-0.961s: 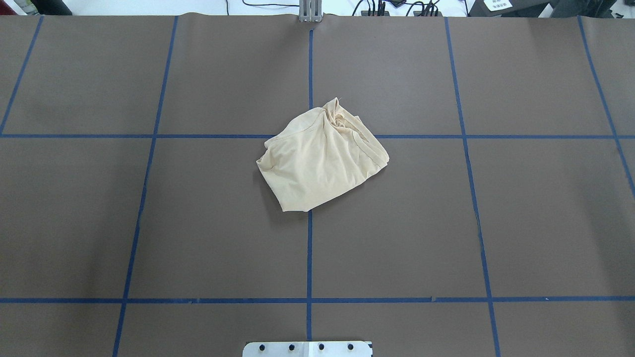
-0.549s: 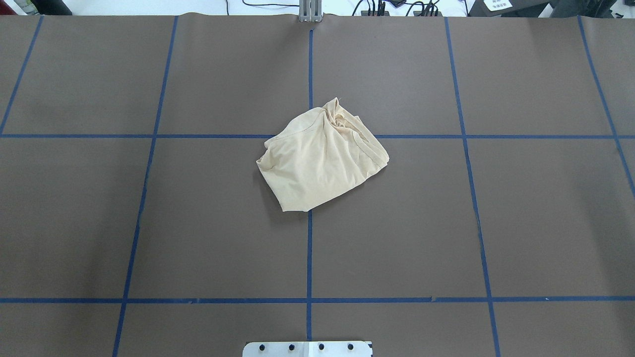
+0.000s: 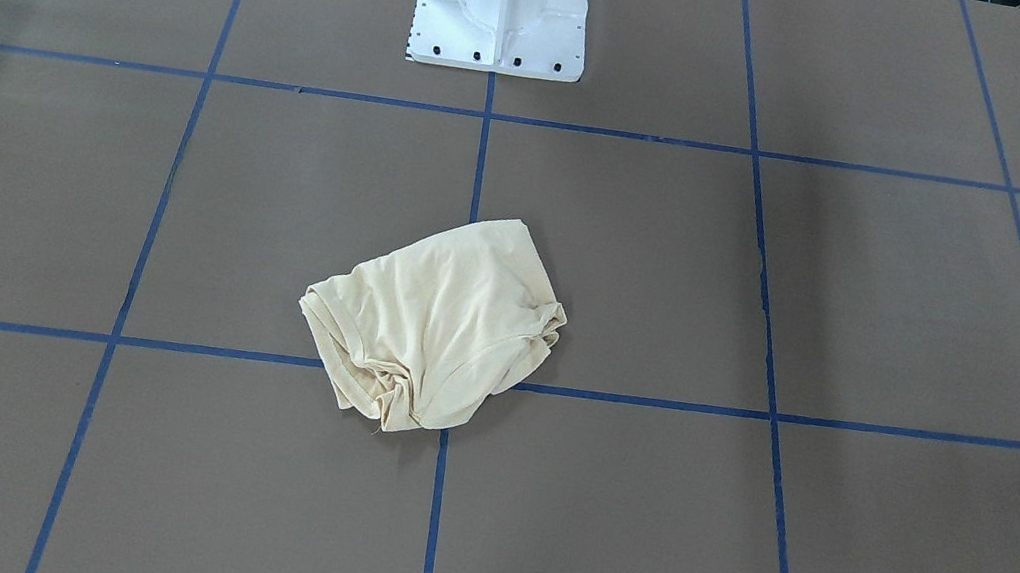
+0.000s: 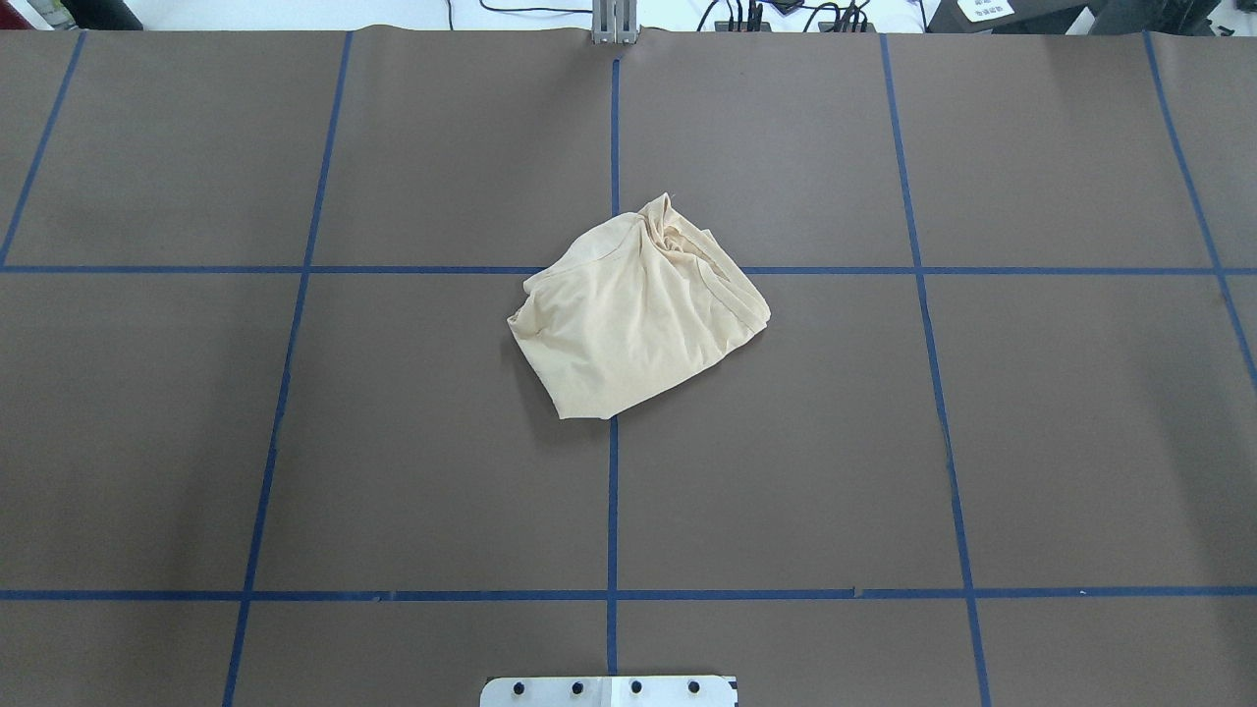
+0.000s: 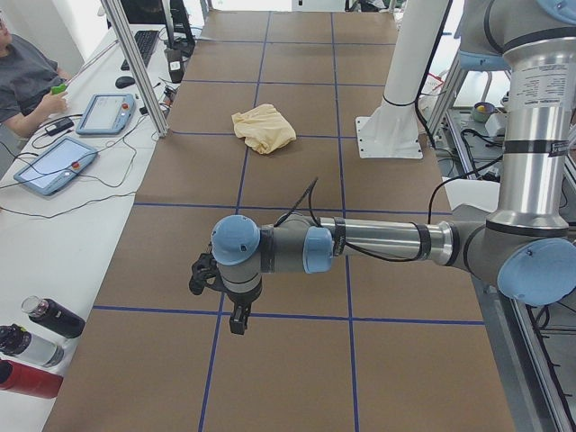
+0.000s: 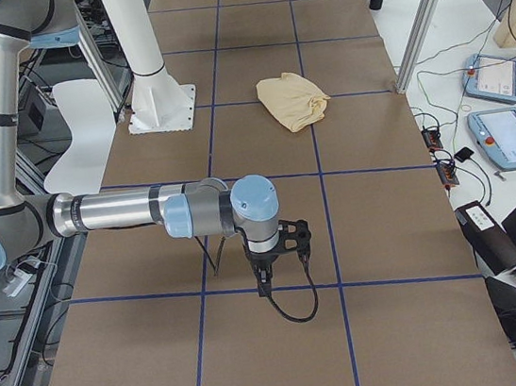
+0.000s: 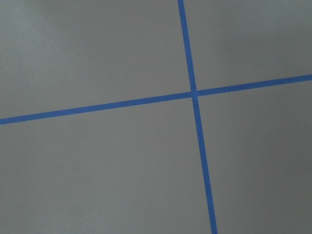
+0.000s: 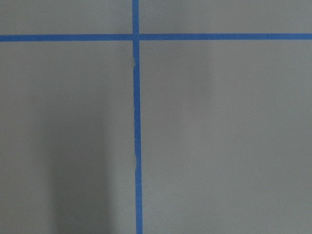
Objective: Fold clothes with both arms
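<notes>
The pale yellow shirt [image 4: 633, 314] lies crumpled in a heap at the middle of the brown table; it also shows in the front view [image 3: 433, 326], the left side view [image 5: 263, 128] and the right side view [image 6: 291, 100]. Its print and neck label are hidden. My left gripper [image 5: 236, 315] hangs over the table's left end, far from the shirt. My right gripper [image 6: 265, 282] hangs over the right end, also far from it. Both show only in the side views, so I cannot tell whether they are open or shut. Both wrist views show only bare table and blue tape.
Blue tape lines [image 4: 612, 491] grid the brown table. The white pedestal base [image 3: 504, 3] stands at the robot's edge. A metal post [image 5: 135, 63] and operator tablets [image 5: 54, 164] stand beyond the far edge. Bottles [image 5: 36, 346] lie near the left end.
</notes>
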You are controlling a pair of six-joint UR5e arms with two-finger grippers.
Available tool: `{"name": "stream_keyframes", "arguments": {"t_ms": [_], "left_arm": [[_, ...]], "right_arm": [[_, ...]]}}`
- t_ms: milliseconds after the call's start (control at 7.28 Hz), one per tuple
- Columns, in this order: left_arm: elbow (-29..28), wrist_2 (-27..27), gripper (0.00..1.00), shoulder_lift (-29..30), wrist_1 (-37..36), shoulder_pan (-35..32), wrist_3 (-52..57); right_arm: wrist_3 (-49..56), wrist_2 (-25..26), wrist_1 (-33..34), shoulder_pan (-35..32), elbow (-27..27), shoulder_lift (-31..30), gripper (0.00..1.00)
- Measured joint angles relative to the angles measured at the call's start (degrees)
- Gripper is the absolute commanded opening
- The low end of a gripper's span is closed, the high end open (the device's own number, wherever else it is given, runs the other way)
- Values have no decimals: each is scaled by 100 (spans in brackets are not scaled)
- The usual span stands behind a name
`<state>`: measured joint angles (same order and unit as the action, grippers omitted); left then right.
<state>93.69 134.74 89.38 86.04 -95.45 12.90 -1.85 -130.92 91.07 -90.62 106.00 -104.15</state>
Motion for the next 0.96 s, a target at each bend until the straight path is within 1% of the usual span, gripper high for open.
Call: {"name": "stream_keyframes", "arguments": {"t_ms": [549,961], "left_arm": [[-6,1,100,-6,0,4,9],[-9,-8,100,-149,0,8,8]], "right_arm": [[0,-4,7,0,0,0,100],[0,-7,-2,0,1,13,100]]}}
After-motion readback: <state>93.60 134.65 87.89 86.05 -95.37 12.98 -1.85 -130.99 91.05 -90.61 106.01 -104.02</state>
